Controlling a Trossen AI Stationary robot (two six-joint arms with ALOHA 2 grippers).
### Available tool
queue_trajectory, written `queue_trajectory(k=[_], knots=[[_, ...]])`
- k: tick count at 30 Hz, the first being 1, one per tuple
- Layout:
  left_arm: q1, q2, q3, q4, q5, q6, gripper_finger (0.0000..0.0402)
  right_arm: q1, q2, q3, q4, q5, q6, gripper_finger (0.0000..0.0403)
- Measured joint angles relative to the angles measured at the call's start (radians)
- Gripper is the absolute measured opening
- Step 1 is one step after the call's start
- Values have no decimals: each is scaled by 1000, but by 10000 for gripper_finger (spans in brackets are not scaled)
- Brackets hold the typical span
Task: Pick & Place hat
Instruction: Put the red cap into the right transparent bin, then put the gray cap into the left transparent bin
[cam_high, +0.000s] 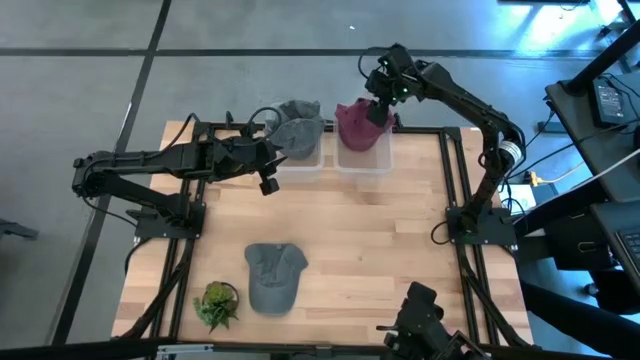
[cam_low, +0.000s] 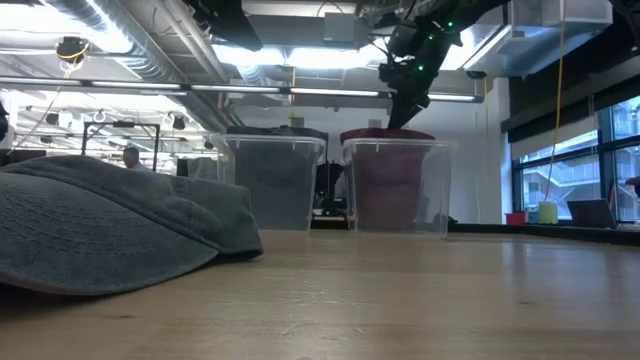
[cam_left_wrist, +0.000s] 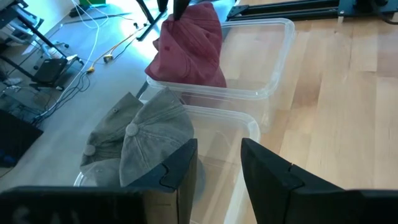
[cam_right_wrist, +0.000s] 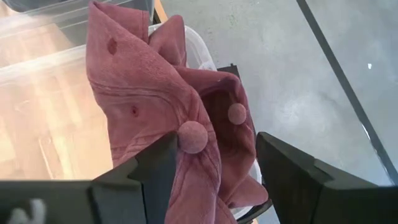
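The red hat (cam_high: 352, 122) is soft cloth, light and floppy; it folds and hangs when lifted, so a pinch on a thick fold near the crown button should hold better than the thin brim. It sits at about 1 o'clock on the table, crumpled in the right clear bin (cam_high: 365, 160). The right gripper (cam_high: 379, 110) is on its top. In the right wrist view the fingers (cam_right_wrist: 152, 171) stand apart with the cloth bunched between them, so I judge it not fully closed; whether it truly grips is hard to say. The right arm reaches from the table's 3 o'clock edge, elbow high, wrist bent down over the bin.

The left gripper (cam_high: 268, 160) hovers near the left bin (cam_high: 300, 160) at 11 o'clock, jaws open and holding nothing, the arm stretched high from 9 o'clock. Gray hats (cam_high: 295, 125) lie in that bin. Another gray hat (cam_high: 273, 277) lies on the table at 7 o'clock.
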Motion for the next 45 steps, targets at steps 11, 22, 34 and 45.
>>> queue_trajectory(k=[11, 22, 34, 45], knots=[[0, 0, 0, 0, 0, -1, 119, 0, 1, 11, 12, 16, 59, 315], [0, 0, 0, -26, -1, -41, 116, -7, 0, 172, -40, 122, 172, 331], [-15, 0, 0, -133, 227, -97, 117, 336, -171, -36, -23, 83, 190, 332], [-157, 0, -239, -15, 287, -240, 121, 619, -536, -781, 685, 171, 339, 332]])
